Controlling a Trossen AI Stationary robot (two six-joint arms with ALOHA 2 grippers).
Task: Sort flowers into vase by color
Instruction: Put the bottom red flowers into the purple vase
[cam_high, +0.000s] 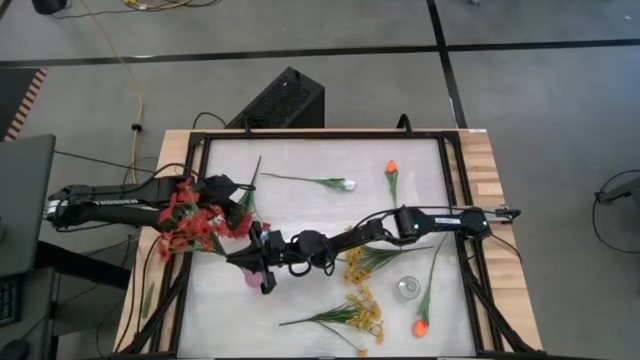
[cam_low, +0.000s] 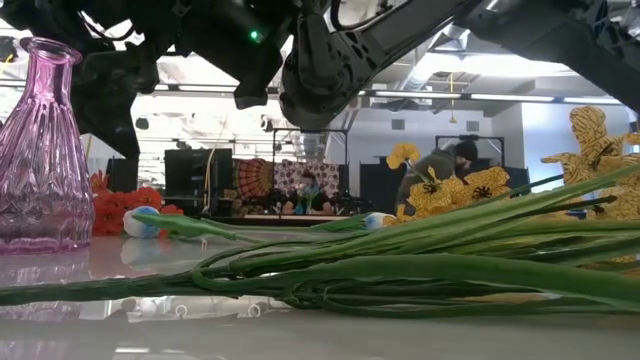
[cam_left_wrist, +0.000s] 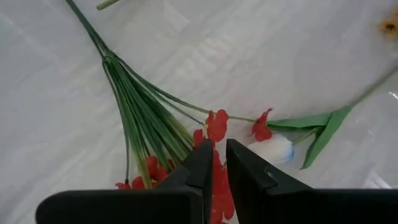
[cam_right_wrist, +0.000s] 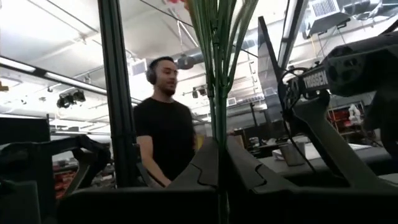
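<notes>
- High view: the right claw (cam_high: 262, 262) sits over a pink vase (cam_high: 256, 278) at the table's (cam_high: 310, 215) left-centre.
- Right wrist view — its fingers (cam_right_wrist: 205, 163) are clamped on a bundle of green stems (cam_right_wrist: 217, 68) rising straight up from them; a person (cam_right_wrist: 163, 124) stands beyond.
- Left claw (cam_high: 243, 212) lies just behind the right claw, by the red flowers (cam_high: 190, 222).
- Left wrist view — its fingers (cam_left_wrist: 245, 171) are nearly closed around a red flower (cam_left_wrist: 219, 186); a white bud (cam_left_wrist: 273, 149) lies just ahead.
- Yellow sprays (cam_high: 362, 310) and orange tulips (cam_high: 421, 326) lie on the table, off to the right claw's side.
</notes>
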